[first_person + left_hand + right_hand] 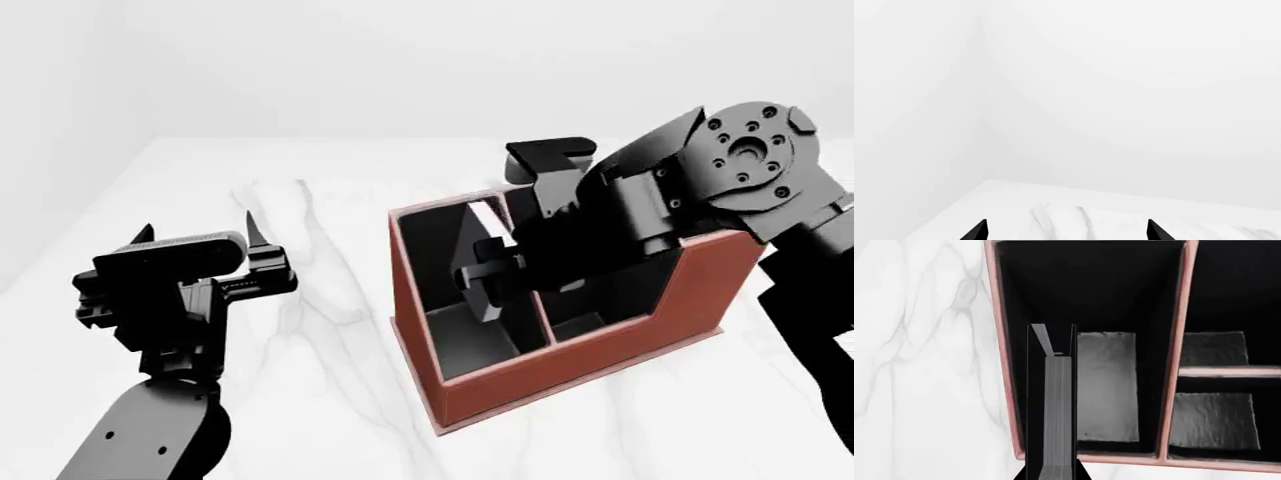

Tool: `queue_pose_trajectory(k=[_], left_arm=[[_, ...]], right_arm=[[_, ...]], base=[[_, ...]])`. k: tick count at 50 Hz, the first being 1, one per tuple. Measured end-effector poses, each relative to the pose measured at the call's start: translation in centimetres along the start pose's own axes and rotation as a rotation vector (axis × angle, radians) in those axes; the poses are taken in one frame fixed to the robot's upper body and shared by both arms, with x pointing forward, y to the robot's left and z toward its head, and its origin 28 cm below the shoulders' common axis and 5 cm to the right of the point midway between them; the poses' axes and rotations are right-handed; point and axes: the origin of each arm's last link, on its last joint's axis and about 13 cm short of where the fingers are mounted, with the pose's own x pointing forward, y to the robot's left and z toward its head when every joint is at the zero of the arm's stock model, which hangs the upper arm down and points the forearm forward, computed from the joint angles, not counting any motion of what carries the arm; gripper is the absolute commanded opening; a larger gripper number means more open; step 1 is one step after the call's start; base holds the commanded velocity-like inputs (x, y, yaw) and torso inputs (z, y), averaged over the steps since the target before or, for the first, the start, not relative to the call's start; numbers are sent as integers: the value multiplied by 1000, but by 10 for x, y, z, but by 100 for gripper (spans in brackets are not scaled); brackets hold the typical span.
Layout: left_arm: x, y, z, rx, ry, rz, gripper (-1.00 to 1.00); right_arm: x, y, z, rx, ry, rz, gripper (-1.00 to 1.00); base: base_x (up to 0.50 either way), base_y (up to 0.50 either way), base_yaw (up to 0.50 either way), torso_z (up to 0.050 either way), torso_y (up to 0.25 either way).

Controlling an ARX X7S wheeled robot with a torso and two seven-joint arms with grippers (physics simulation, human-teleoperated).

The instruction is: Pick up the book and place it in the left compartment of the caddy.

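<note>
The reddish-brown caddy (587, 370) with a black interior stands on the marble table. My right gripper (487, 265) is shut on the thin black book (486, 218) and holds it upright over the caddy's low-walled end. In the right wrist view the book (1052, 405) shows edge-on with pale page edges, in the gripper (1052, 475). It hangs over the inside of the long left compartment (1107, 385), close to the caddy's outer wall (1004, 365). My left gripper (267, 255) is open and empty, left of the caddy; its fingertips (977, 231) stand wide apart.
The white marble table (334, 380) runs to a back edge near white walls (1121, 100). Two small divided slots (1214, 385) lie beside the left compartment. My right arm (747, 160) hides the caddy's tall end.
</note>
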Motion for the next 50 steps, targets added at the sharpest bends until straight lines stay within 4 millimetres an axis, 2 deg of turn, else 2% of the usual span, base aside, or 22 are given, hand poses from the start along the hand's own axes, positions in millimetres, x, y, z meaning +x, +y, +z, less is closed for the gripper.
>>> queue_pose_trajectory(k=[33, 50], left_arm=[[0, 0, 1, -1, -1, -1, 100], [0, 1, -1, -1, 2, 0, 100]], right_arm=[[72, -9, 12, 11, 68, 5, -100], [101, -15, 0, 4, 120, -15, -100]], base=[[0, 0, 0, 0, 1], [0, 0, 0, 1, 1]])
